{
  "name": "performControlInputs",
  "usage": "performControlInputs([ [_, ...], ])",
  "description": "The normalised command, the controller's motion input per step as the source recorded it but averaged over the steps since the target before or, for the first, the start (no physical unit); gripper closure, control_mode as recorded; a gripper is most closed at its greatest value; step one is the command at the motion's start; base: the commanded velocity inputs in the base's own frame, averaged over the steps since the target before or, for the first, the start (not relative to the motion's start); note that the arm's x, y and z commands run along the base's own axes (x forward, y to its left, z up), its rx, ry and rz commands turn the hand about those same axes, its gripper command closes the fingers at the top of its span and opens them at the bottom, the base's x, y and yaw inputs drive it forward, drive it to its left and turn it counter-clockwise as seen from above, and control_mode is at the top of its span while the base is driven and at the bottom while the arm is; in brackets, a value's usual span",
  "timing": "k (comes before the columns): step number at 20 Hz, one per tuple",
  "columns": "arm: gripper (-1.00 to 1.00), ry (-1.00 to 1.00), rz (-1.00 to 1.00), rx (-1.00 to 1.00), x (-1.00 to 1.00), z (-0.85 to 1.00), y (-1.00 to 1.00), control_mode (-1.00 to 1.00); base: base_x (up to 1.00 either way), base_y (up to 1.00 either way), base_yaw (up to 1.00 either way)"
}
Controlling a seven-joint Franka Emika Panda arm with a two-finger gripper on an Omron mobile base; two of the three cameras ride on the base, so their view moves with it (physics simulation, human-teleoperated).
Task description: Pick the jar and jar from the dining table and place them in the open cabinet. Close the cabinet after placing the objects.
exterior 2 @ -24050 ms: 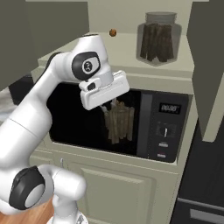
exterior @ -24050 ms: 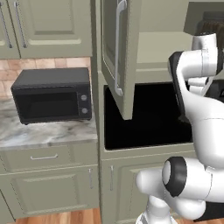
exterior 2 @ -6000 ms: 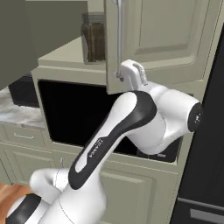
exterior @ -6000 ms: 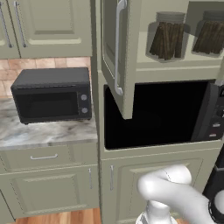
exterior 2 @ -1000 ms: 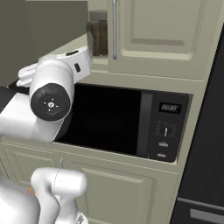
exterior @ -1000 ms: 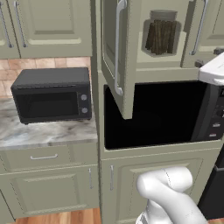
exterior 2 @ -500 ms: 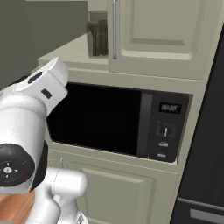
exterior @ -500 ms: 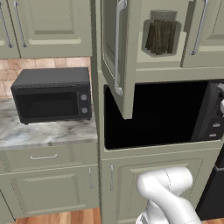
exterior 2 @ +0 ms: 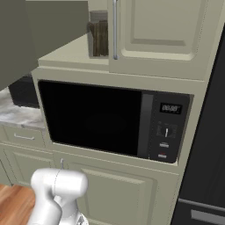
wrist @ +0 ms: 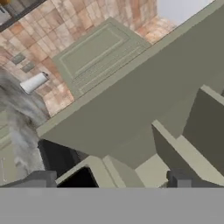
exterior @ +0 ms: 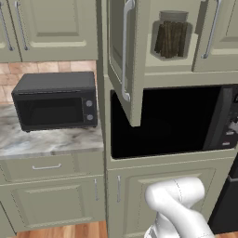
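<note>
Standing open, the cabinet [exterior: 176, 51] fills the upper middle of the left base view, and its door [exterior: 124, 60] is swung out toward the near side, edge-on, with the long silver handle [exterior: 124, 51] on it. One jar [exterior: 171, 34] with dark sticks stands on the shelf, and in the right base view the same jar [exterior 2: 99, 34] shows at the left of the closed neighbour door. A second jar I cannot see from these angles; it may be hidden behind that door.

Below the shelf sits the built-in black microwave [exterior 2: 110, 118], and a smaller black microwave [exterior: 55, 100] rests on the marble counter [exterior: 46, 139] at the left.

Compared with half a second ago, the arm has dropped to the bottom left of the right base view, so the shelf is free again. The claw [wrist: 109, 179] is spread wide and holds nothing, and the hand view looks along the green door panel. I judge that placing is finished and closing the door is what remains.
</note>
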Motion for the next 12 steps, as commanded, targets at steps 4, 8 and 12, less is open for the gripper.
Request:
performControlInputs([
  [4,-1.0,-0.07,0.08,-0.41,-0.5,-0.1,0.87,-1.0,0.0,0.0,0.0],
  [8,-1.0,-0.03,0.1,-0.4,-0.38,-0.16,0.91,-1.0,0.0,0.0,0.0],
  [12,-1.0,0.0,0.1,-0.38,-0.34,-0.23,0.89,-1.0,0.0,0.0,0.0],
])
